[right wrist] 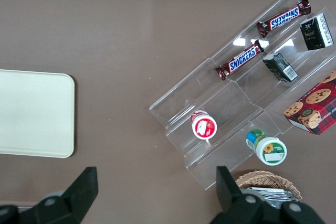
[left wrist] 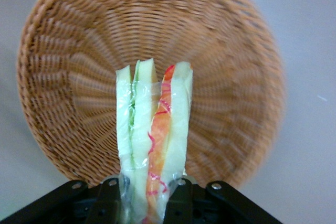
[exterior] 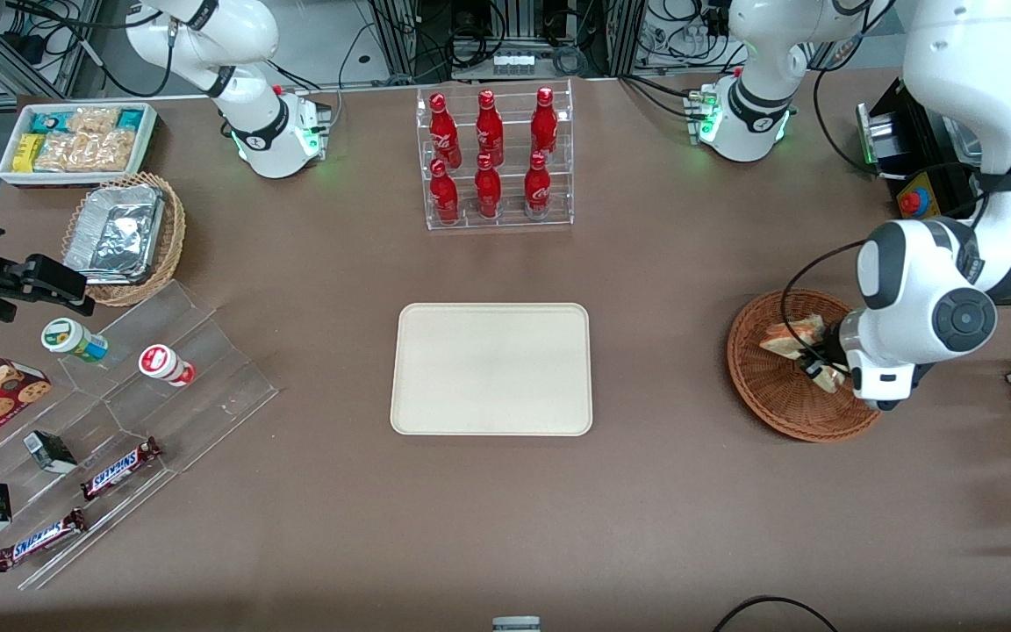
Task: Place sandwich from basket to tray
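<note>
The sandwich (exterior: 791, 336) is a pale bread wedge in clear wrap, with orange-red and green filling along its cut edge (left wrist: 152, 129). My left gripper (exterior: 821, 369) is shut on it, one black finger (left wrist: 179, 198) on each side of the bread, and its midpoint (left wrist: 144, 184) lies on the sandwich's held end. It holds the sandwich over the round reddish-brown wicker basket (exterior: 777, 408), whose woven floor (left wrist: 231, 56) has nothing else in it. The cream-beige tray (exterior: 492, 369) lies flat and bare at the table's middle, toward the parked arm from the basket; its corner also shows in the right wrist view (right wrist: 31, 114).
A clear rack of red bottles (exterior: 495, 158) stands farther from the front camera than the tray. A clear stepped display (exterior: 163, 386) with snack bars and cups, a tan wicker basket with a foil container (exterior: 124, 237) and a white bin of packets (exterior: 75, 140) lie toward the parked arm's end.
</note>
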You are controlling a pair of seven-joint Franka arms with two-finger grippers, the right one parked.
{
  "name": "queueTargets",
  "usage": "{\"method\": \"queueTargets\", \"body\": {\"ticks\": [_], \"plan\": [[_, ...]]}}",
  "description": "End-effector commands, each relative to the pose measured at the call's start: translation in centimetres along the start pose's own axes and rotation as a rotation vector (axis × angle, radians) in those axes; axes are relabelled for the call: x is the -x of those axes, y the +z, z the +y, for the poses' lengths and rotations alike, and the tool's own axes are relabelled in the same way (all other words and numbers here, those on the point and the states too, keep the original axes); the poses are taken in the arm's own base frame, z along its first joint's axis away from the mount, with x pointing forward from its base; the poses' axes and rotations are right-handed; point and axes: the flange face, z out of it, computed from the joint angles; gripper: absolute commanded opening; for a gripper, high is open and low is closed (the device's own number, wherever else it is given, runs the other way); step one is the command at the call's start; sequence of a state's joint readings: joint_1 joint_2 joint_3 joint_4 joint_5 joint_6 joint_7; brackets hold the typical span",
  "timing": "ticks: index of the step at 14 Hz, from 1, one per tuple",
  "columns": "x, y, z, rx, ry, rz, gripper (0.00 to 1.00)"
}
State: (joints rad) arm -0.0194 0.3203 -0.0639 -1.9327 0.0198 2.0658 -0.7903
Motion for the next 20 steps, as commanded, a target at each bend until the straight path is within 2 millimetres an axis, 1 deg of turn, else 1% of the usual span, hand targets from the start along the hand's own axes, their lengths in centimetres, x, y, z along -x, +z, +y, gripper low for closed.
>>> {"method": "queueTargets", "body": {"ticks": [1,3,4,5,6,7,8,9,11,14,15,16,17,19,20], "plan": [[3.7,-2.0,5.7,0.004,0.126,0.037,0.09],[6.3,-2.4,9.0,0.011,0.195,0.054,0.09],[7.0,-2.7,10.2,0.020,0.212,0.060,0.09],[7.8,-2.7,11.9,0.032,0.232,0.064,0.07],[9.4,-2.7,14.4,0.041,0.273,0.074,0.03],[10.7,-2.3,16.6,0.047,0.307,0.080,0.00],[12.3,-1.7,18.7,0.050,0.344,0.085,0.00],[14.0,-1.2,20.4,0.051,0.379,0.090,0.00],[17.1,-0.5,22.6,0.054,0.437,0.097,0.00],[22.9,1.0,25.6,0.077,0.534,0.126,0.00],[24.1,1.3,26.4,0.105,0.553,0.142,0.01],[25.0,1.8,26.8,0.118,0.568,0.149,0.01],[26.2,2.6,27.4,0.116,0.589,0.149,0.01],[28.1,3.7,28.3,0.128,0.690,0.161,0.01],[28.9,4.6,28.5,0.120,0.749,0.157,0.01]]}}
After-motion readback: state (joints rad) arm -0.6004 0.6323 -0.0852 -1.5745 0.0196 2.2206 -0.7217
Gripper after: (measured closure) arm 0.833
